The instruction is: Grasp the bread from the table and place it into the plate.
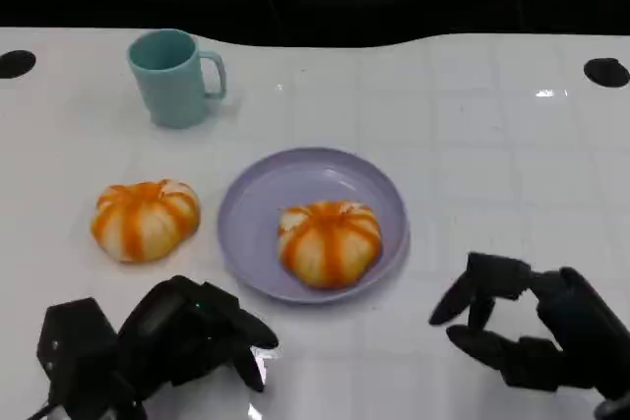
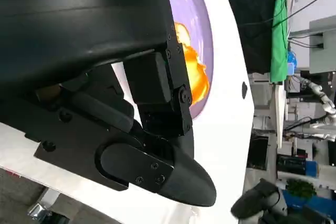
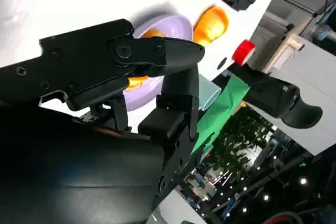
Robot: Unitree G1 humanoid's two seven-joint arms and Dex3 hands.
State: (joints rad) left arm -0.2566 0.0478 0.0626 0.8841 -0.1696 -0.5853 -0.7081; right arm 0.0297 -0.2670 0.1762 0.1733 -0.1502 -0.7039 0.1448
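Bread (image 1: 146,219) left of the plate (image 1: 258,184), which holds another bun (image 1: 330,241), is judged the left hand (image 1: 167,341)'s target: its empty, loosely curled fingers should spread, straddle the loaf, close gently, while the right hand (image 1: 536,327), empty and apart, moves.

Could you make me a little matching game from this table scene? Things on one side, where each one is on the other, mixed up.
Things:
1. mug
2. striped bread roll
3. second striped bread roll
4. right hand

Places:
A. on the bare table, left of the plate
B. at the far left of the table
C. on the purple plate
D. low over the table, right of the plate

Pairs: 1-B, 2-C, 3-A, 4-D
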